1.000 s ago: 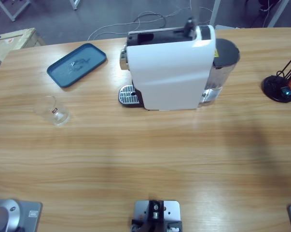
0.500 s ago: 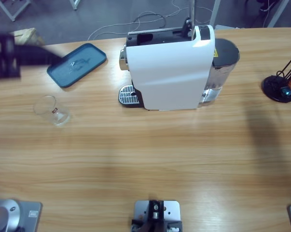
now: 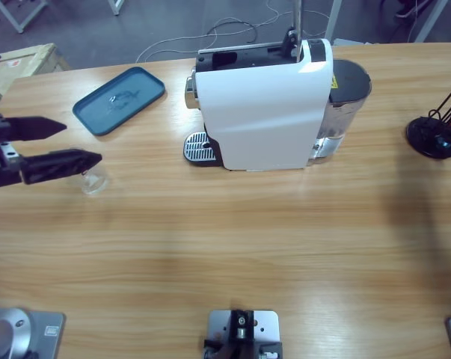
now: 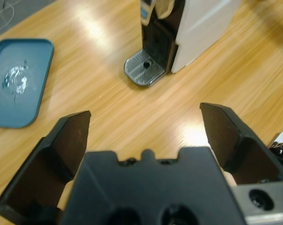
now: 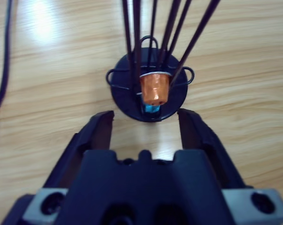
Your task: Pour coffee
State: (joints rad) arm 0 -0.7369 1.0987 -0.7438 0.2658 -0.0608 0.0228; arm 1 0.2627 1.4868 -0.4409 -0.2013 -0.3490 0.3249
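Looking toward the white coffee machine (image 3: 266,105) at the desk's (image 3: 225,239) far side, I see my left gripper (image 3: 74,143), jaws open, over the glass (image 3: 94,181), and my right gripper (image 5: 146,123), jaws open, near the capsule stand (image 5: 149,89).

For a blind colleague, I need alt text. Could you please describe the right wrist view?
The open right end effector points down at a black wire capsule stand on the wooden table. An orange capsule hangs in the stand above a blue one, just ahead of the black jaws.
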